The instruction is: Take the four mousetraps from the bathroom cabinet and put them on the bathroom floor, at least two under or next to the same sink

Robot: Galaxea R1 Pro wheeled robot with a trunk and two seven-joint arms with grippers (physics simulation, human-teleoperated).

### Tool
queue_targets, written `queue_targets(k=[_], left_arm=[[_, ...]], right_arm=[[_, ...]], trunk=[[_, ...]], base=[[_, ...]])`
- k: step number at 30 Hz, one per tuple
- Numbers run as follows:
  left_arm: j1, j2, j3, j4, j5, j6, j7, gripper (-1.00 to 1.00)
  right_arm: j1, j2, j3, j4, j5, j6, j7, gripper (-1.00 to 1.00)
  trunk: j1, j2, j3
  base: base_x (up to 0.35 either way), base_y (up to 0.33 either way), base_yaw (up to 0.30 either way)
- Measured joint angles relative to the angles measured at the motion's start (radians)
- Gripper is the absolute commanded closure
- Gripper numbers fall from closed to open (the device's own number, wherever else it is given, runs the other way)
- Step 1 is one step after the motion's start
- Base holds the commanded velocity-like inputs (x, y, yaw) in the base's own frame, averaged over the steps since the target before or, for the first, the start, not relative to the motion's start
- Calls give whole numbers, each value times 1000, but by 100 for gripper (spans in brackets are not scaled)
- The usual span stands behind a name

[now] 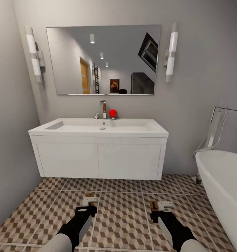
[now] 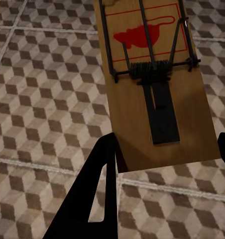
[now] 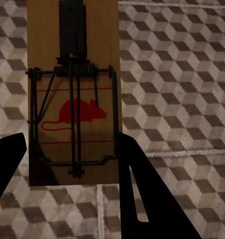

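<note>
I face the white sink [image 1: 80,130] on its wall-hung vanity, above the cube-patterned bathroom floor [image 1: 122,217]. My left gripper [image 1: 87,209] is shut on a mousetrap [image 1: 90,200], held well above the tiles in front of the vanity. In the left wrist view this mousetrap [image 2: 157,84] sits between the black fingers [image 2: 100,194], its red mouse print and spring facing up. My right gripper [image 1: 159,214] is shut on a second mousetrap [image 1: 161,205]. The right wrist view shows that mousetrap [image 3: 75,94] between the fingers [image 3: 142,194]. The cabinet is out of view.
A white oval bathtub [image 1: 223,185] with a chrome floor-standing tap [image 1: 216,127] fills the right side. A grey wall [image 1: 10,147] closes the left. A mirror [image 1: 102,59], a copper tap [image 1: 103,109] and a red ball [image 1: 113,112] are above the basin. Open space lies under the vanity.
</note>
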Motion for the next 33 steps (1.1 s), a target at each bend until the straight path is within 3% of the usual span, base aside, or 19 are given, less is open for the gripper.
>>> queue_targets(k=[3, 10, 22, 30, 33], left_arm=[[0, 0, 0, 0, 0, 0, 0, 100], [0, 0, 0, -1, 1, 0, 0, 100], [0, -1, -1, 0, -3, -64, -2, 100], [0, -2, -5, 0, -5, -7, -3, 100], [0, -1, -5, 0, -6, 9, -3, 100]], right_arm=[[0, 0, 0, -1, 0, 0, 1, 100], [0, 0, 0, -4, 0, -3, 1, 100], [0, -4, 0, -7, 2, -22, -10, 100], [0, -4, 0, -7, -1, -24, -19, 100], [0, -5, 0, -7, -1, -24, -20, 100]], trunk=[[0, 0, 0], [27, -49, -22], [73, -133, -59], [103, -189, -85], [105, -190, -96]], base=[[0, 0, 0], [0, 0, 0], [0, 0, 0], [0, 0, 0], [0, 0, 0]])
